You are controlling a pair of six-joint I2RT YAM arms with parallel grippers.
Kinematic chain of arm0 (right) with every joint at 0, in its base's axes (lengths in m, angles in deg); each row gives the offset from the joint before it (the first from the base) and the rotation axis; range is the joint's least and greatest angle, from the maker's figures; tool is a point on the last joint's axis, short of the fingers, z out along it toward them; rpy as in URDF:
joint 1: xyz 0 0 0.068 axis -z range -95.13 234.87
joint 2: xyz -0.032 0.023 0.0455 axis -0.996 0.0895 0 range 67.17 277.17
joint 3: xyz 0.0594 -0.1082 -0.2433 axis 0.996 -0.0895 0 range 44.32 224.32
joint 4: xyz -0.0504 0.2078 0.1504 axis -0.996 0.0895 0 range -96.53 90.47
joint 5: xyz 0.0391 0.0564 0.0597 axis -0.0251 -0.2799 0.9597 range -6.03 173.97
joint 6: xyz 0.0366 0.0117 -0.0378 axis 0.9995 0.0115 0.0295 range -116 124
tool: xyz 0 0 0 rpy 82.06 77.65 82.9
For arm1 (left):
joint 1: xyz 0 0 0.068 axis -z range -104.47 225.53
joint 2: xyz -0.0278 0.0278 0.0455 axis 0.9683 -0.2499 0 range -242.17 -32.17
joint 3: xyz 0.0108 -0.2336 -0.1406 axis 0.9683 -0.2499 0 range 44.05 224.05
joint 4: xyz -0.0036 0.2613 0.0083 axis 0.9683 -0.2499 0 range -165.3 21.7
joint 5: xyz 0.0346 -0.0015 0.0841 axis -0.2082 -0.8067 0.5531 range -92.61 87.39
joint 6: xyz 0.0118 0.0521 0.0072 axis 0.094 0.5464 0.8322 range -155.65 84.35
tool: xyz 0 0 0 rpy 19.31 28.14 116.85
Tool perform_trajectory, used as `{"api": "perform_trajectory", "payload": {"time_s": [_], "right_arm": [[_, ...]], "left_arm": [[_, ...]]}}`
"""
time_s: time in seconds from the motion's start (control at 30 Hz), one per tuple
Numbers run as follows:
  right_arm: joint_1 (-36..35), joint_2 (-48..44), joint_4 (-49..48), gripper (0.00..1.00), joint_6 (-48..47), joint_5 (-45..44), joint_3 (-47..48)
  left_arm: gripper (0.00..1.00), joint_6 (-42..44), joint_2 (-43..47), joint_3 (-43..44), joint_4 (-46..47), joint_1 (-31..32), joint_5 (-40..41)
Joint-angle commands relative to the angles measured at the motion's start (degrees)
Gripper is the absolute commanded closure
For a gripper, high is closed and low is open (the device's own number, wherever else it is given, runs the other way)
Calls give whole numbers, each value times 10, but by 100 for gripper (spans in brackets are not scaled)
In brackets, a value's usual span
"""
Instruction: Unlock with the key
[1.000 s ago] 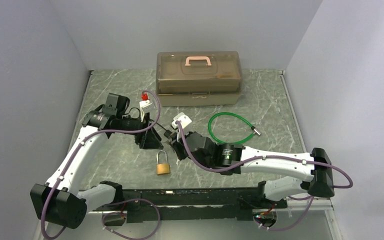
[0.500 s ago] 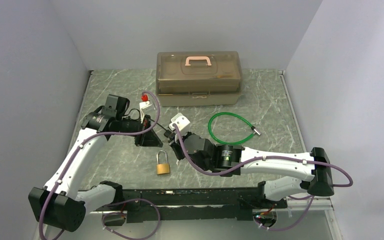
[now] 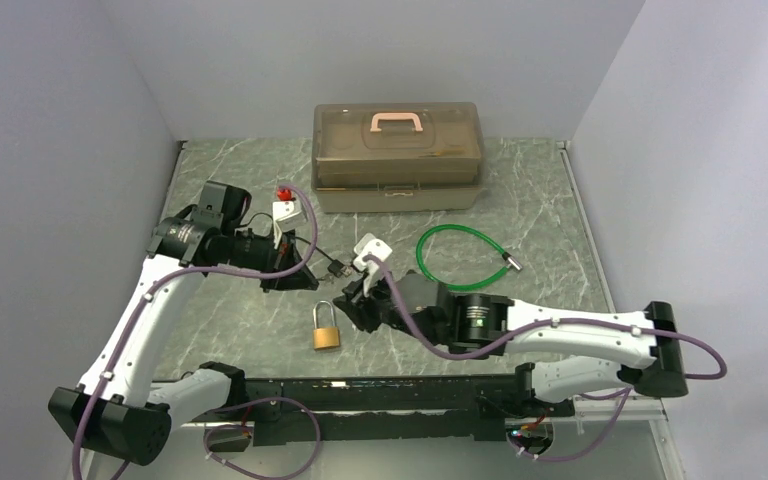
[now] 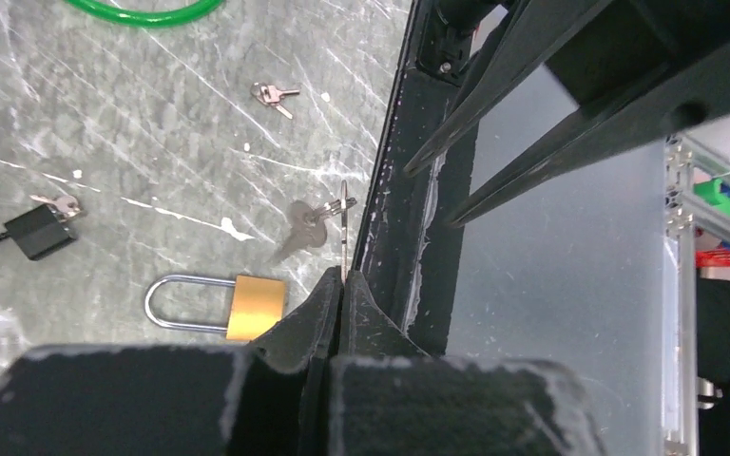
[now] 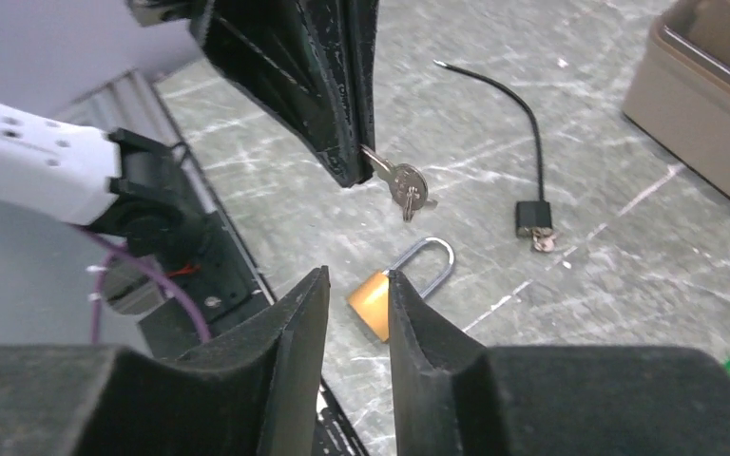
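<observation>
Since 1 second ago the right tool (image 5: pixel 356 277) has released and drawn back, jaws slightly apart; the left tool (image 4: pixel 341 280) is clamped on the key (image 5: pixel 404 180), raised near the padlock (image 3: pixel 326 328) lying on the table (image 3: pixel 530 190).

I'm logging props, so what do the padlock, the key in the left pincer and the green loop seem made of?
Padlock: golden matte body, likely brass; shiny silver shackle, probably steel. Key: bright silvery metal, glinting. Green loop: glossy sleeve, probably plastic-coated cable; its core is hidden.
</observation>
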Motion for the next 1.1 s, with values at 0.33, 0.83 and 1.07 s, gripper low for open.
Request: {"api": "perform_trajectory", "payload": {"time_s": [0.33, 0.83, 1.07], "right_arm": [[180, -56, 19, 61, -4, 466, 78], [183, 50, 22, 63, -29, 563, 118], [183, 79, 8, 71, -33, 582, 124]], "left_arm": [[100, 118, 46, 72, -114, 54, 75], [100, 130, 49, 80, -127, 62, 60], [100, 139, 48, 85, -136, 64, 55]]}}
